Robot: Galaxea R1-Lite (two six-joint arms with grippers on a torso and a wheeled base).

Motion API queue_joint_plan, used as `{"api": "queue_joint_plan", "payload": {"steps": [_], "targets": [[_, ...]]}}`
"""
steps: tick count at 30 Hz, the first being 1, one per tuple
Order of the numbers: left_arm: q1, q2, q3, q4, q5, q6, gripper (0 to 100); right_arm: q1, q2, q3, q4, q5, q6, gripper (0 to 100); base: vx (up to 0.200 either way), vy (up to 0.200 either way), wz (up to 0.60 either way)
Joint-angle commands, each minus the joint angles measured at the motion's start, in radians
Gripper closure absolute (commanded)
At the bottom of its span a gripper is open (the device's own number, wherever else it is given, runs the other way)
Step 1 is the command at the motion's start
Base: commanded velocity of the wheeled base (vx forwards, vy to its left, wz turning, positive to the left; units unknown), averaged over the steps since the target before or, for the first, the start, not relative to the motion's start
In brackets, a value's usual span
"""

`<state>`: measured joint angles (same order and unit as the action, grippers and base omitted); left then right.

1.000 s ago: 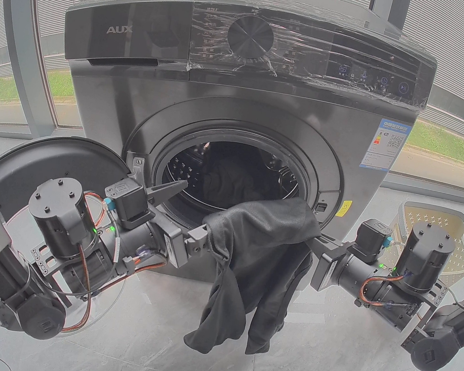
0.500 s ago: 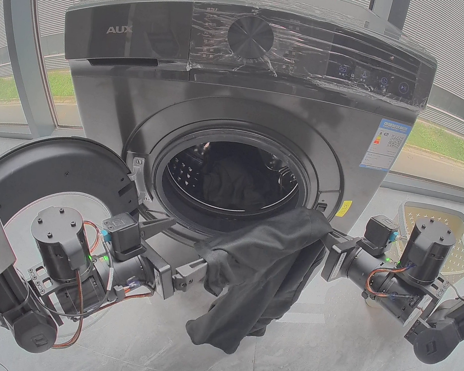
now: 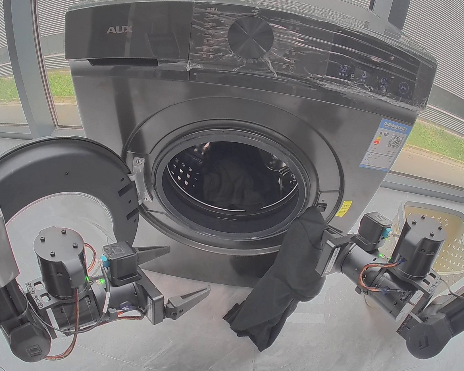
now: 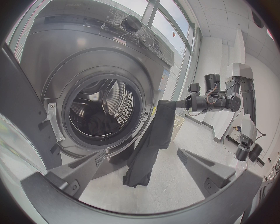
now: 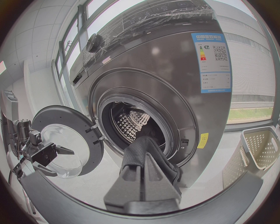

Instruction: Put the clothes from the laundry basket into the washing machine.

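Note:
A black garment (image 3: 287, 277) hangs from my right gripper (image 3: 319, 236), which is shut on its top edge just right of the washing machine's open drum (image 3: 231, 186). The cloth's lower end dangles close above the floor. In the left wrist view the same garment (image 4: 151, 143) droops in front of the machine. The right wrist view has the closed fingers (image 5: 143, 178) pinching the garment (image 5: 145, 151). My left gripper (image 3: 179, 276) is open and holds nothing, at the left by the lower half of the open door, well above the floor. Dark clothes (image 3: 227, 179) lie inside the drum.
The round door (image 3: 54, 180) stands swung open at the left, just behind my left arm. A beige laundry basket (image 3: 456, 242) sits on the floor to the right of the machine, behind my right arm. Bare grey tile floor lies in front.
My left gripper let go of the garment, opened and dropped down and left. The garment now hangs only from the right gripper, swung over to the right.

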<state>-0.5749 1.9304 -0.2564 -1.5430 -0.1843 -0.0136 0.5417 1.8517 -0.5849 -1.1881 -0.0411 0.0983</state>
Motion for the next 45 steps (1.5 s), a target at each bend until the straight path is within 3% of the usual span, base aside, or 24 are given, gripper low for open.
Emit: {"api": "queue_joint_plan", "payload": {"steps": [1, 11, 23, 45], "targets": [[0.001, 0.015, -0.012, 0.000, 0.002, -0.002, 0, 0.026, 0.015, -0.001, -0.002, 0.001, 0.000, 100, 0.000, 0.000, 0.00], [-0.049, 0.062, -0.165, 0.001, -0.001, -0.009, 0, 0.118, 0.035, 0.007, -0.005, 0.001, 0.004, 100, 0.000, 0.000, 0.00], [-0.128, 0.133, -0.196, 0.000, -0.004, -0.017, 0, 0.132, 0.049, 0.010, -0.004, 0.001, 0.006, 100, 0.000, 0.000, 0.00], [-0.146, 0.308, -0.383, 0.001, -0.003, -0.020, 0, 0.159, 0.050, 0.027, -0.005, 0.000, 0.014, 100, 0.000, 0.000, 0.00]]}}
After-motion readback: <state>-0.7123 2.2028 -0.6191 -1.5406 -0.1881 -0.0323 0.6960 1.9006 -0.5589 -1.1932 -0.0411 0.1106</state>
